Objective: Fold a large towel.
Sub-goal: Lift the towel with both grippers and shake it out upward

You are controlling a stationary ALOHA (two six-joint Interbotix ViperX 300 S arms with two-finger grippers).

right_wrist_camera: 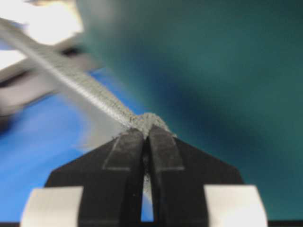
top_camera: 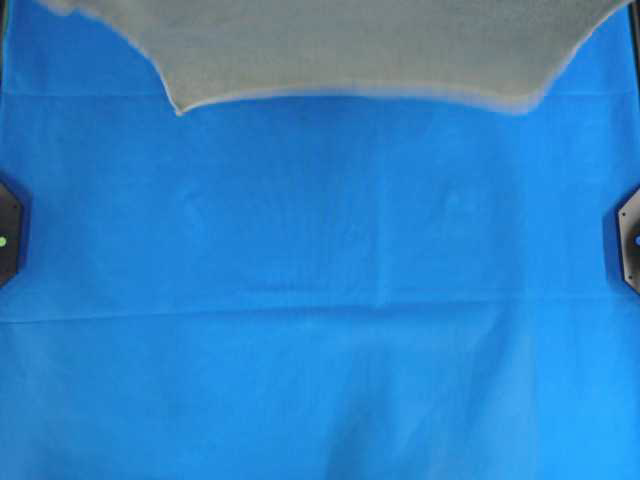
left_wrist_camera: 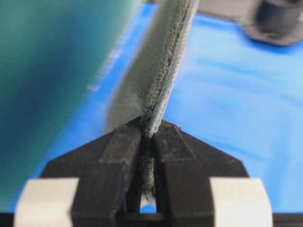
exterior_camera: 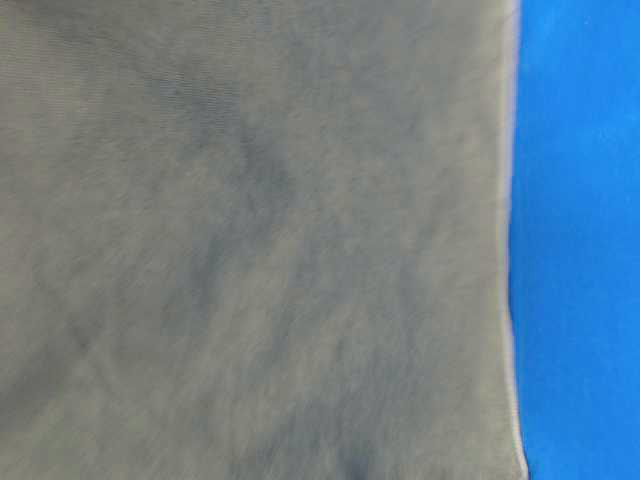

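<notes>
The grey-green towel (top_camera: 350, 50) shows at the top of the overhead view, its lower hem curving across the blue sheet. In the table-level view the towel (exterior_camera: 250, 240) fills most of the picture, with its pale hem running down the right side. My left gripper (left_wrist_camera: 147, 130) is shut on the towel's hemmed edge (left_wrist_camera: 163, 71), which runs up and away from the jaws. My right gripper (right_wrist_camera: 147, 130) is shut on another part of the towel's edge (right_wrist_camera: 71, 78), bunched at the fingertips. Neither gripper shows in the overhead view.
A bright blue sheet (top_camera: 320, 300) covers the table below the towel. Two black arm bases sit at the table's sides, one at the left edge (top_camera: 8, 230) and one at the right edge (top_camera: 628, 240).
</notes>
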